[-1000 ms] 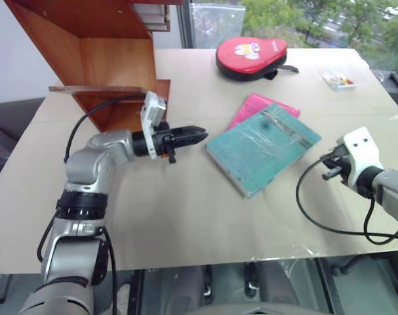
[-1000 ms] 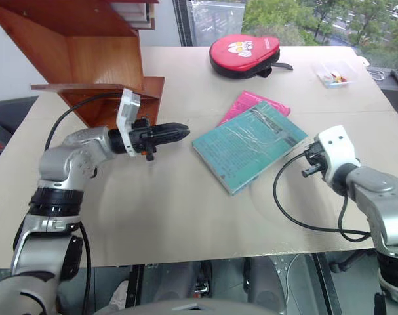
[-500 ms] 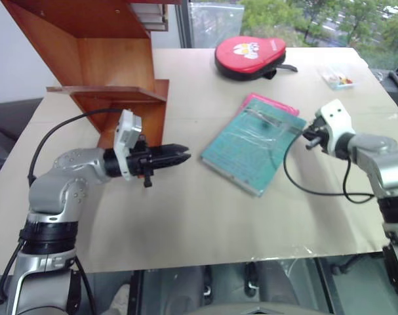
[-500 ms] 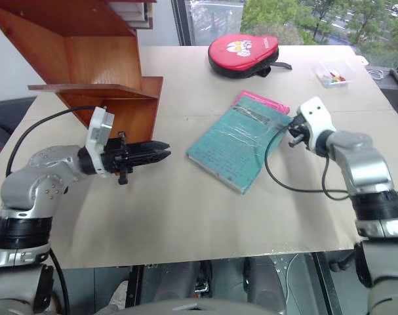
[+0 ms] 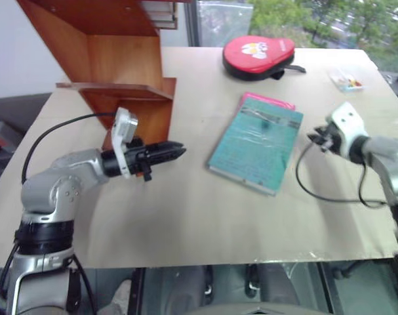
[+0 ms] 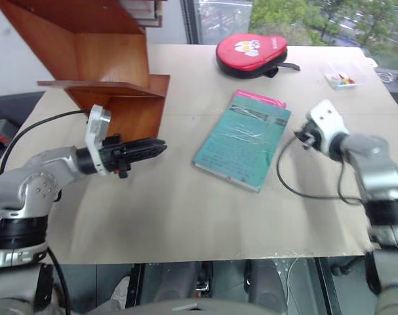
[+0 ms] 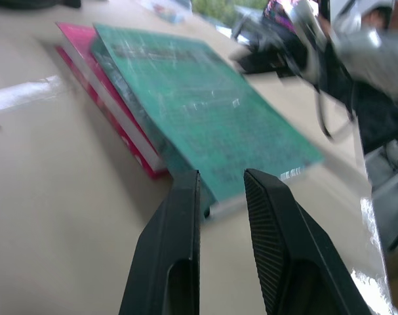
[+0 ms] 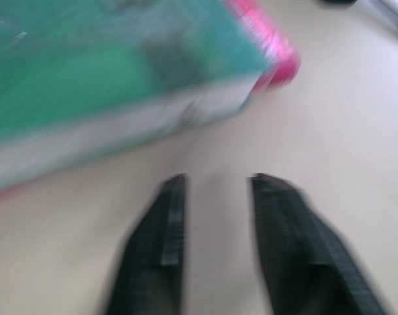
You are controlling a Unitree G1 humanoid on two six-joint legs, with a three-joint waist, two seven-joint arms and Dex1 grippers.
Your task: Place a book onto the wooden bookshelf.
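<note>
Right wrist view shows the right claw (image 8: 212, 197) with its fingers now parted where a moment ago they were together, its tips just short of the book's (image 6: 243, 144) edge. That reads as readying a grasp, so the task is barely begun. The left claw (image 5: 175, 150), drawn back toward the robot's left, has its fingers nearly together with a slim gap, holding nothing, levelled at the book from well apart. On the counter (image 6: 185, 216) the book lies flat atop a pink book (image 6: 259, 99). Farther off stands the wooden bookshelf (image 6: 107, 59).
</note>
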